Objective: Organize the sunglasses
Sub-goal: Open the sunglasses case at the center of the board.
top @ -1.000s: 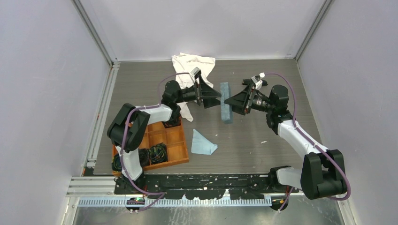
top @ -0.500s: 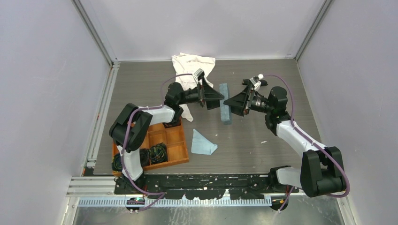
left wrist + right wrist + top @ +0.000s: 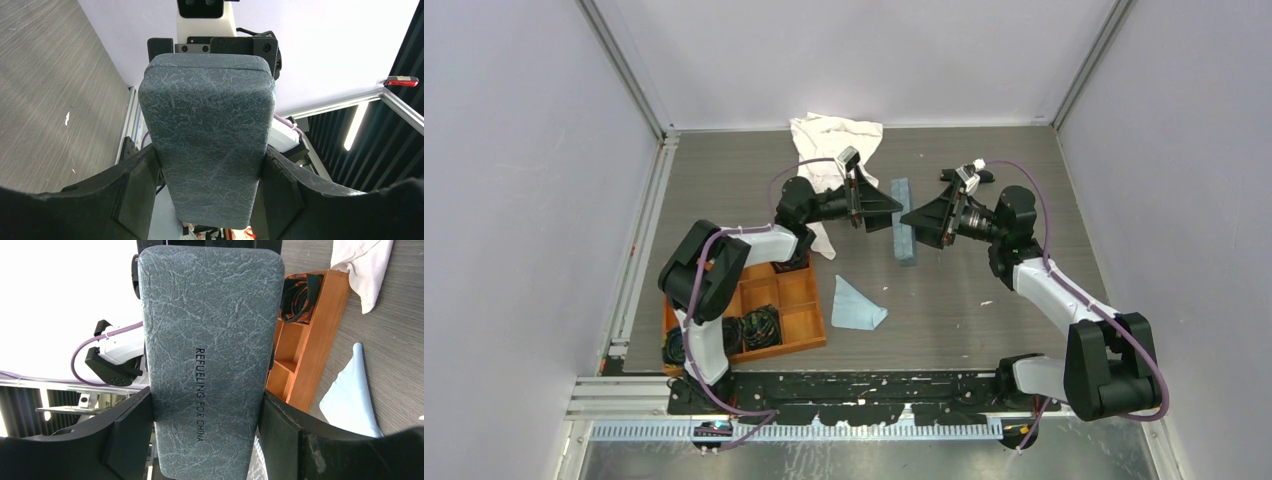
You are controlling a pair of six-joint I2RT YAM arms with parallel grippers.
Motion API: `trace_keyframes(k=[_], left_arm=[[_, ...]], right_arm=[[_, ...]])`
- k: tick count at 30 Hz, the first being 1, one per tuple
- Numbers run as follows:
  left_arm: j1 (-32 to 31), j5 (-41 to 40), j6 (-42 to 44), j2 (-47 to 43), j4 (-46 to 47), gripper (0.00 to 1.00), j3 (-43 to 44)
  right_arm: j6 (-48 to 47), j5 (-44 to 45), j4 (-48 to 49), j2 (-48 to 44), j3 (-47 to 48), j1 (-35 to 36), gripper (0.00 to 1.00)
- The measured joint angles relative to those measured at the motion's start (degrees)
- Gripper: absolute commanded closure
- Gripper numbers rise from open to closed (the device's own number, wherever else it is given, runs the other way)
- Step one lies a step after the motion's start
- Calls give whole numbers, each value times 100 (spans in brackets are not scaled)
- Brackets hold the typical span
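Left pincer (image 3: 886, 212) and right pincer (image 3: 912, 216) clenched the closed glasses case (image 3: 905, 232) from opposite sides, its long axis running near-to-far; the sunglasses (image 3: 947, 176), seemingly the black shape behind the right wrist, lay nearer that arm.

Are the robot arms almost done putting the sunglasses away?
Probably not, but it isn't certain. Done: the grey-blue case looks closed, but the sunglasses, seemingly the black shape behind the right wrist, still lie outside it. In hand: the left gripper and right gripper both clamp the case from opposite sides. Left: likely opening the case, putting the sunglasses in and closing it.
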Motion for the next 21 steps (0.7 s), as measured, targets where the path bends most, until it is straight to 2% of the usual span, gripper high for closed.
trace_keyframes(k=[1,4,13,21], left_arm=[[4,-13,-11,0,7,99,0],[26,-33,-94,0,66,100,0],[293,-22,-555,28,400,100,-125],[398,9,-584,-168,361,100,-208]], right_arm=[[9,11,0,0,-2,0,60],[199,37,269,39,-68,0,58],[2186,142,3132,1137,-435,46,52],[3014,260,4347,1635,-501,90,47]])
